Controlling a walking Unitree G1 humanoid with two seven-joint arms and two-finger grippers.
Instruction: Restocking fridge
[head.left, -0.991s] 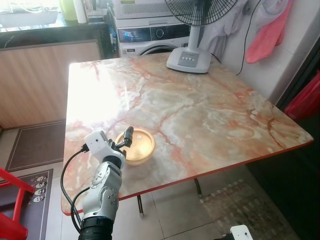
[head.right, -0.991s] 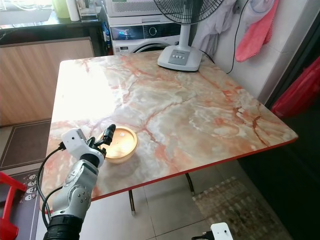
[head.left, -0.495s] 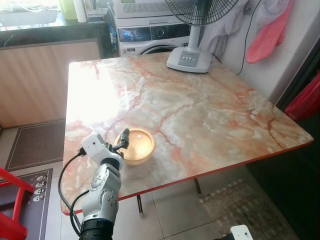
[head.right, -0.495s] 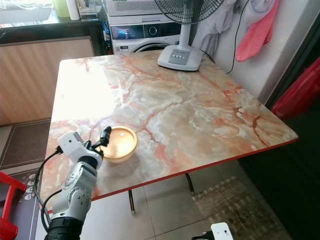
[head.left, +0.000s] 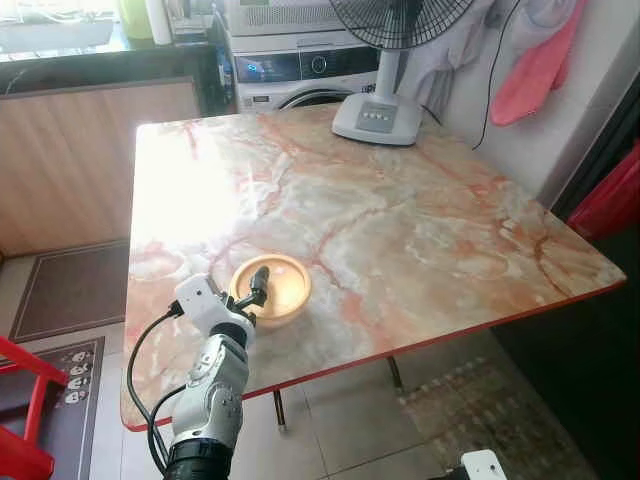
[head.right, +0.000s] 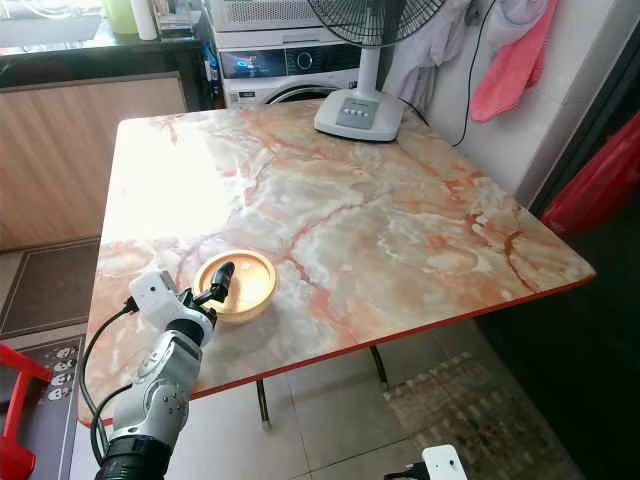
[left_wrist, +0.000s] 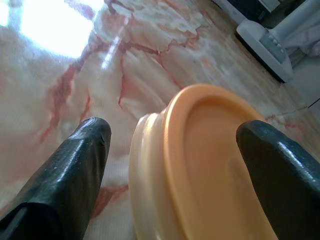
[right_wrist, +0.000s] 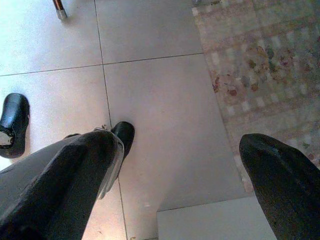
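A round orange container (head.left: 275, 290) with a lid sits on the marble table (head.left: 400, 230) near its front left edge. My left gripper (head.left: 259, 281) reaches in from the front left and is open. In the left wrist view one black finger (left_wrist: 75, 170) stands beside the container (left_wrist: 210, 165), apart from its wall, and the other finger (left_wrist: 280, 170) is over its far side. My right gripper (right_wrist: 181, 140) hangs open over the tiled floor with nothing between its fingers.
A white fan base (head.left: 378, 120) stands at the table's back edge, with a washing machine (head.left: 300, 70) behind it. A red chair (head.left: 20, 400) is at the lower left. A patterned rug (right_wrist: 260, 65) lies on the floor under the table's right side.
My left gripper drew slightly back, then came forward and lower around the container's near rim. The container has not moved.
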